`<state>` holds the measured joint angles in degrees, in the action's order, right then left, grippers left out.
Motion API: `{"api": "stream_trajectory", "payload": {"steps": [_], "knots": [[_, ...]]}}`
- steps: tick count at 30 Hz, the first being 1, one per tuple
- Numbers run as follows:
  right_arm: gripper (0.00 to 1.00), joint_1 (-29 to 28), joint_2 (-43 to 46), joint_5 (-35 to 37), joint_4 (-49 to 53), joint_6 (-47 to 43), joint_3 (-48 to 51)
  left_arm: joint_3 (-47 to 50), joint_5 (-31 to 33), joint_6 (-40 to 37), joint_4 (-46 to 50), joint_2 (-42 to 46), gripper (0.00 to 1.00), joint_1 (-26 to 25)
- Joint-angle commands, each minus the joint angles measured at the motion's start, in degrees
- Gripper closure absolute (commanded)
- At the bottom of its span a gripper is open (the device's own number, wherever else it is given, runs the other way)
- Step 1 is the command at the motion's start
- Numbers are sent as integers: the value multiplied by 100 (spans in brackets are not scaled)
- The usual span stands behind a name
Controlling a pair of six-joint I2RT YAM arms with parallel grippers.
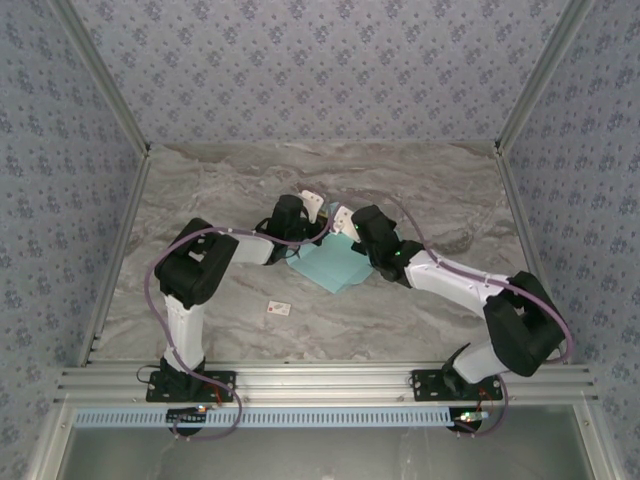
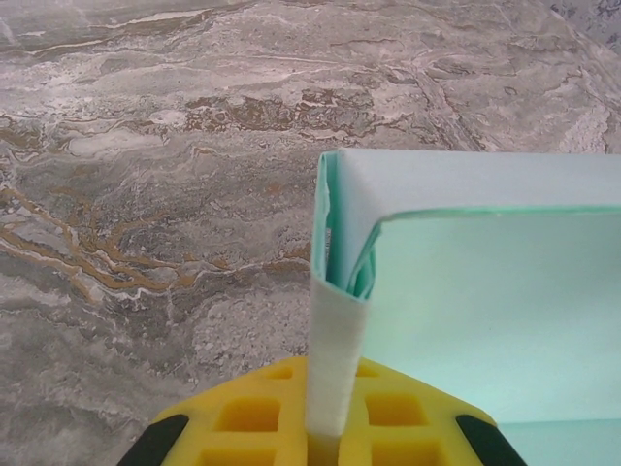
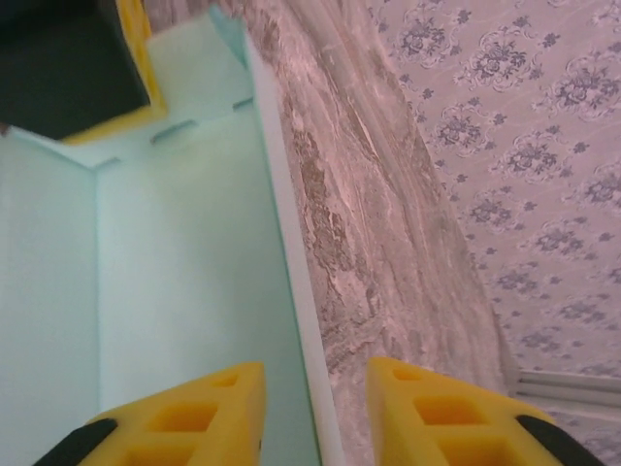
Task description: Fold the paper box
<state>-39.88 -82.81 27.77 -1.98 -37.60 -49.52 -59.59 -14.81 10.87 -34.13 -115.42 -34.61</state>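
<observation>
Top cam sits high up behind the arm bases, looking down on the whole table, paper box mid-frame. Left wrist cam is jammed right against the box's upright corner, facing out over the table. Right wrist cam hugs the box's side edge, aimed at the wallpaper. All three share the box.

One paper box, one tag
</observation>
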Motion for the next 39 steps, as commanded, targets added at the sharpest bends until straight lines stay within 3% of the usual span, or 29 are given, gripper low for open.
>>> {"api": "stream_trajectory", "payload": {"steps": [1, 9, 14, 18, 22, 39], "knots": [[54, 6, 355, -545, 360, 803, -207, 80, -49, -188, -343, 199, 94, -89], [46, 247, 1165, -1783, 734, 2077, -274, 240, 40, -315, -605, 257, 93, -200], [43, 1109, 1387, -2897, 919, 3032, -390, 427, 139, -485, -916, 285, 92, -368], [43, 1832, 1014, -3596, 1299, 3758, -718, 611, 316, -595, -1267, 275, 91, -537], [43, 2086, 496, -4042, 1614, 4129, -1057, 710, 476, -651, -1580, 163, 90, -691], [42, 2295, -1261, -5497, 2390, 4812, -2143, 1077, 575, -760, -2369, -185, 87, -894]]}}
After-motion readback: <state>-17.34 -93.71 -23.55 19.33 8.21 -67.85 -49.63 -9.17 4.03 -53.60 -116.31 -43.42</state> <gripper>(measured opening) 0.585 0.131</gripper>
